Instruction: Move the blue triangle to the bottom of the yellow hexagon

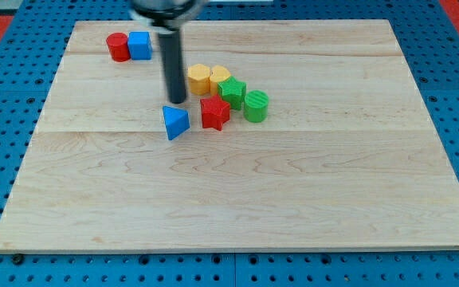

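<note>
Blue triangle block [175,122], plastic-looking wedge, sits left of centre in the upper half of the pale wooden worktop [237,199], well clear of all edges. Open board below it toward the bottom edge and off to the left edge.

My tip [177,101], the lower end of the dark rod, stands just above the blue triangle block on the top-edge side, close to it; contact cannot be told. No claw shows on this arm, only the rod, so there is no claw state to tell.

Red star-shaped block [214,112] lies just right of the triangle, a small gap between. Yellow hexagon block [199,79] is up and right of the triangle, toward the top edge, just right of the rod. A second yellow block [219,77] touches its right side; shape unclear. Green block [233,92] and a ribbed green cylinder [256,105] crowd the right of the red star.

Room directly under the hexagon is narrow: rod left, red star lower right.

Red cylinder [118,47] and blue cube [139,45] touch each other near the top-left corner, well apart from the rest.
</note>
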You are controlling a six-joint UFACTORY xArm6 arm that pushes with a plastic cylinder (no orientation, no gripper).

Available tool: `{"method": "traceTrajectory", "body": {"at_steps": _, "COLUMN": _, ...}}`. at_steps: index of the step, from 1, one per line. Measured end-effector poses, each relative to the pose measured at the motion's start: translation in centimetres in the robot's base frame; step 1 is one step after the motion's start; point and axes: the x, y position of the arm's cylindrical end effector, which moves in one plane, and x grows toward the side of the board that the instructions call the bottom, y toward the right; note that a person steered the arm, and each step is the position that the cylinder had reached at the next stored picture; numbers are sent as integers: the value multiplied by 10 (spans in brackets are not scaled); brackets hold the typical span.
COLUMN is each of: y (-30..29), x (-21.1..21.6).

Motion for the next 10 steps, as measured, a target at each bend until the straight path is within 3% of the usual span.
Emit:
{"method": "traceTrajectory", "body": {"at_steps": 2, "y": -21, "x": 84}}
{"method": "traceTrajectory", "body": {"at_steps": 3, "y": -5, "x": 84}}
{"method": "traceTrajectory", "body": {"at_steps": 4, "y": 1, "x": 12}}
{"method": "traceTrajectory", "body": {"at_steps": 5, "y": 12, "x": 19}}
{"method": "traceTrajectory", "body": {"at_steps": 7, "y": 17, "x": 106}}
{"method": "traceTrajectory", "body": {"at_steps": 8, "y": 21, "x": 42}}
{"method": "traceTrajectory", "body": {"at_steps": 10, "y": 28, "x": 32}}
